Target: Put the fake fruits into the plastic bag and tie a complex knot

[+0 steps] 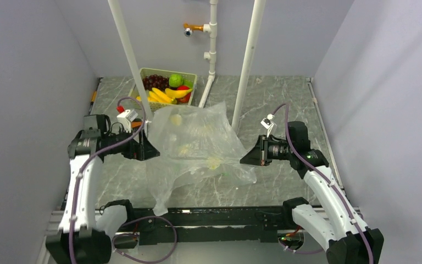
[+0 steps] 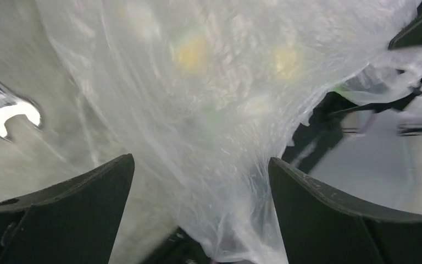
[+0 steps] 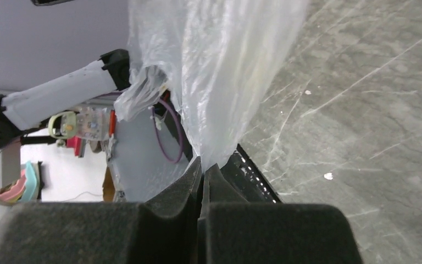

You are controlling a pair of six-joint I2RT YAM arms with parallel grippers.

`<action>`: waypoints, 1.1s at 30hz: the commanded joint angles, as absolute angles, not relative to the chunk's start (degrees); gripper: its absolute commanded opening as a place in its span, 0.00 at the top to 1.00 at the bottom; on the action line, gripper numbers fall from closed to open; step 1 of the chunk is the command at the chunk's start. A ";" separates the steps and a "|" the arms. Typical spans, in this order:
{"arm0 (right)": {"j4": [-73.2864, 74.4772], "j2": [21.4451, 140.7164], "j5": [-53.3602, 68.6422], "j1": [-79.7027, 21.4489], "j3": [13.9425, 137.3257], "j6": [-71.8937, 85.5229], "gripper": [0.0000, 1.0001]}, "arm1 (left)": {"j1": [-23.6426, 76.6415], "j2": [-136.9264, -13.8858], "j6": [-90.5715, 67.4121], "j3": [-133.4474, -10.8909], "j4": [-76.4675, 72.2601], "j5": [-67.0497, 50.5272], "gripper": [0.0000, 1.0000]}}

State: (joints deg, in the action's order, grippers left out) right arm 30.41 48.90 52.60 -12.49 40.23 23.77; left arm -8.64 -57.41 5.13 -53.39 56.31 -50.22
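Observation:
The plastic bag (image 1: 198, 144) lies crumpled and partly lifted mid-table, with no knot in it. The fake fruits sit in the pale green basket (image 1: 191, 75) behind it: yellow bananas (image 1: 162, 94), a green fruit (image 1: 176, 80), a red one (image 1: 184, 89) and dark grapes (image 1: 155, 81). My left gripper (image 1: 153, 151) is at the bag's left edge. In the left wrist view it (image 2: 200, 159) is wide open with bag film (image 2: 214, 82) hanging between the jaws. My right gripper (image 1: 244, 159) is shut on the bag's right edge, pinching the film (image 3: 225, 66) at its tips (image 3: 203, 165).
Two white poles (image 1: 129, 60) (image 1: 250, 60) stand behind the bag, with a white pipe (image 1: 213, 38) on the back wall. A silver wrench (image 2: 5, 113) lies on the marble table left of the bag. Grey walls close in both sides.

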 commanded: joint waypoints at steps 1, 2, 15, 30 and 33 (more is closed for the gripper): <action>30.94 48.25 57.28 -12.88 42.63 24.17 1.00 | -5.38 -43.49 18.33 -58.44 53.04 -47.86 0.01; 30.92 48.23 57.57 -13.06 42.63 24.19 1.00 | -3.58 -39.78 19.01 -57.06 49.48 -46.88 0.01; 24.91 47.29 58.45 -15.70 42.06 29.52 1.00 | 45.52 -42.07 29.79 -45.68 18.23 -18.90 0.01; 26.41 47.21 65.52 -16.12 44.92 26.89 1.00 | 67.31 -61.62 33.38 -44.69 -7.12 14.58 0.01; 24.17 48.24 66.55 -16.55 45.26 29.28 1.00 | 67.24 -62.73 31.06 -46.16 -5.82 11.44 0.08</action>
